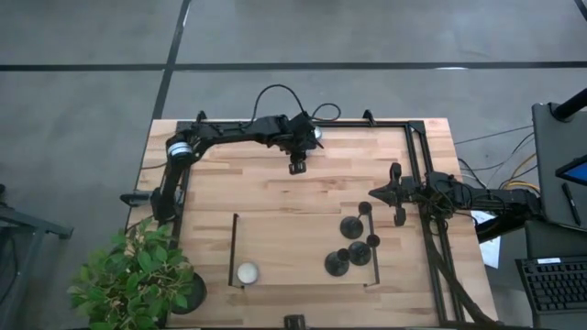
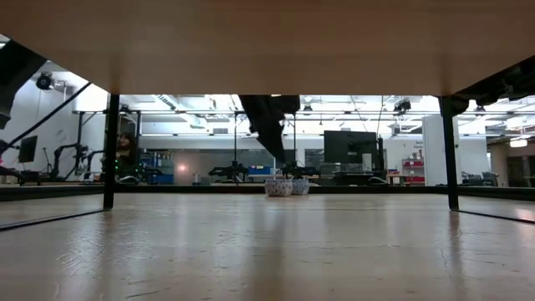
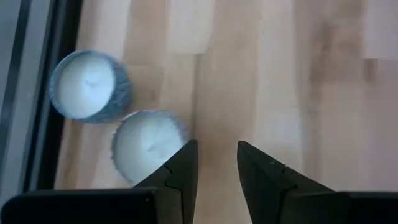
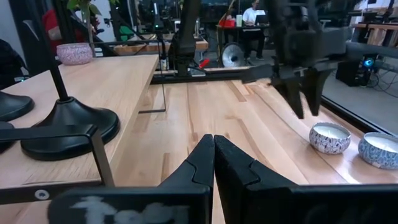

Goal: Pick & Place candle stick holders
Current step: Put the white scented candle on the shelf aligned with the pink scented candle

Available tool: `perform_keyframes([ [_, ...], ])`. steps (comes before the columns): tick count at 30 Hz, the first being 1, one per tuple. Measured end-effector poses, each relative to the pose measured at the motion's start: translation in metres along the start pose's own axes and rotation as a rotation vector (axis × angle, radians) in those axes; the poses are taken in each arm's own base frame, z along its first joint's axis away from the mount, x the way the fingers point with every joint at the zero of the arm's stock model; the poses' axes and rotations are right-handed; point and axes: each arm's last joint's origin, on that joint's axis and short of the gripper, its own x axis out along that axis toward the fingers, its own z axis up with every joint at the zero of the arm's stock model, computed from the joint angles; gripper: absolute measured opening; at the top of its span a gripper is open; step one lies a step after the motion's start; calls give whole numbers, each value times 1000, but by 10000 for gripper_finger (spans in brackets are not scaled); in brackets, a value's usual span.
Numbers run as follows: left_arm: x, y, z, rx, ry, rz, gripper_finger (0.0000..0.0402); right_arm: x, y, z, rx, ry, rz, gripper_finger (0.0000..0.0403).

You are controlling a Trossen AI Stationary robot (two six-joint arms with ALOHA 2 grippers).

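Three black candle stick holders (image 1: 351, 226) (image 1: 359, 253) (image 1: 337, 265) stand on their round bases at the table's near right. One base (image 4: 68, 121) shows close by in the right wrist view. My right gripper (image 1: 371, 193) (image 4: 214, 155) is shut and empty, level above the table, just on the far side of the holders. My left gripper (image 1: 298, 167) (image 3: 217, 168) is open and empty, pointing down near the table's far edge. It hangs beside two white tealight candles (image 3: 90, 85) (image 3: 149, 143) and touches neither.
A third tealight (image 1: 248, 272) sits at the near left beside the black side frame of a low wooden shelf. The shelf's other side frame stands by the holders. Black rails (image 1: 417, 165) run along the table's far and right edges. A potted plant (image 1: 138, 275) stands on the near left corner.
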Motion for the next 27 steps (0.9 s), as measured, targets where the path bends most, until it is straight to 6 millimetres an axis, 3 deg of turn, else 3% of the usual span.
perform_keyframes([
  [10, 5, 19, -8, 10, 29, -14, 108, 0, 0, 0, 0, -1, 0, 8],
  [27, 24, 19, -17, 103, 87, -50, 108, 0, 0, 0, -1, 0, 0, 8],
])
